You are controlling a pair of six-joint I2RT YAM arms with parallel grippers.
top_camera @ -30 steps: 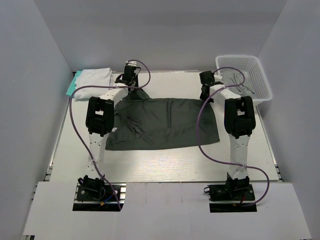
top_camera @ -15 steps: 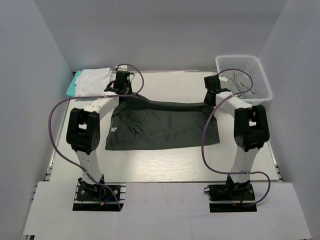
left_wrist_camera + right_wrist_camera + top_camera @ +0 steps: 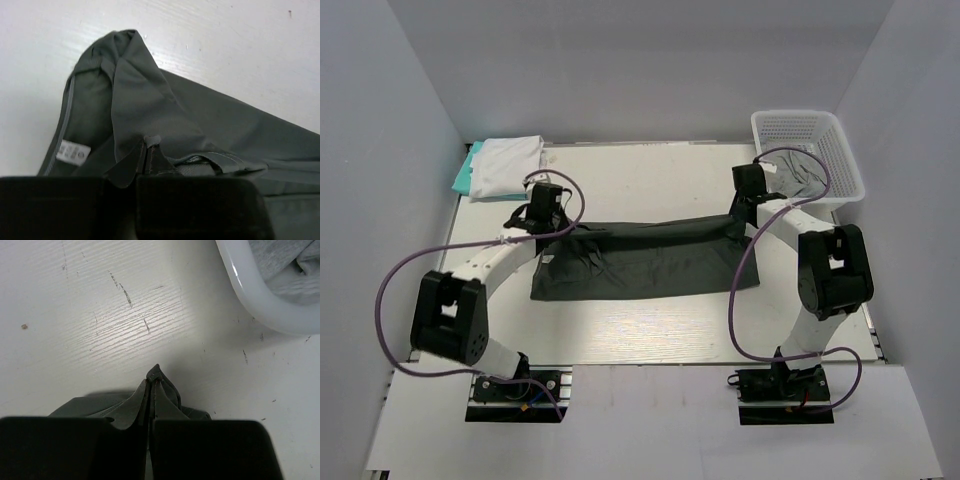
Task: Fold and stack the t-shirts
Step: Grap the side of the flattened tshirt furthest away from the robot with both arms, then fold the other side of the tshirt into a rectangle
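Note:
The dark charcoal-grey t-shirt (image 3: 640, 262) lies across the middle of the table, its far edge lifted and carried over toward the front. My left gripper (image 3: 563, 232) is shut on the shirt's far left edge; the left wrist view shows cloth (image 3: 150, 115) pinched between its fingertips (image 3: 147, 145). My right gripper (image 3: 732, 227) is shut on the far right edge, with a fold of cloth (image 3: 165, 385) held in its jaws. A folded white t-shirt (image 3: 508, 165) lies on a teal one (image 3: 463, 176) at the far left. A lighter grey t-shirt (image 3: 800, 170) lies in the basket.
A white plastic lattice basket (image 3: 840, 150) stands at the far right corner; its rim (image 3: 255, 295) shows in the right wrist view. Purple cables loop from both arms. White walls close in the table on three sides.
Both grippers have pulled the dark shirt's far edge toward the front, folding it over itself. The shirt now covers a narrower band. Both arms have swung outward and higher.

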